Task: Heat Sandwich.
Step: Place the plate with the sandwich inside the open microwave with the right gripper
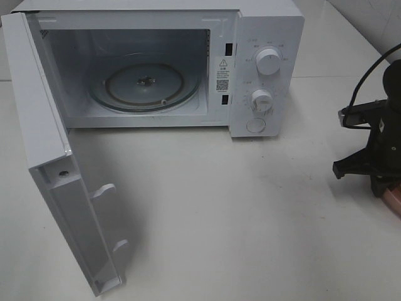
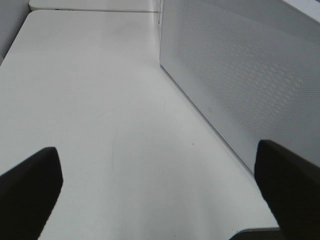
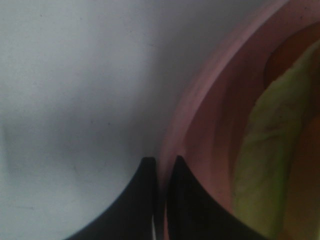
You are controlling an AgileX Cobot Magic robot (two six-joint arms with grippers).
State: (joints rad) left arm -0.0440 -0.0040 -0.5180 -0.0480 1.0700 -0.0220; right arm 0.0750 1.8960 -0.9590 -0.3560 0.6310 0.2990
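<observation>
A white microwave (image 1: 263, 37) is standing on the pale worktop (image 1: 238, 213), its door (image 1: 69, 213) hanging wide open at the left. A glass turntable (image 1: 145, 84) is lying inside. Two white dials (image 1: 268, 59) are facing front. A pink plate (image 1: 395, 202) is resting at the worktop's right edge.

The sandwich (image 3: 270, 150) shows only in the right wrist view, very close and blurred. A yellow-green band of filling runs along it, with orange-red and brown patches beside it, and the bread is too blurred to tell. It lies inside the pink plate (image 3: 200, 100), just within the rim. In the high view that plate's edge peeks in between three and four o'clock from the centre, and the sandwich itself is hidden there.
</observation>
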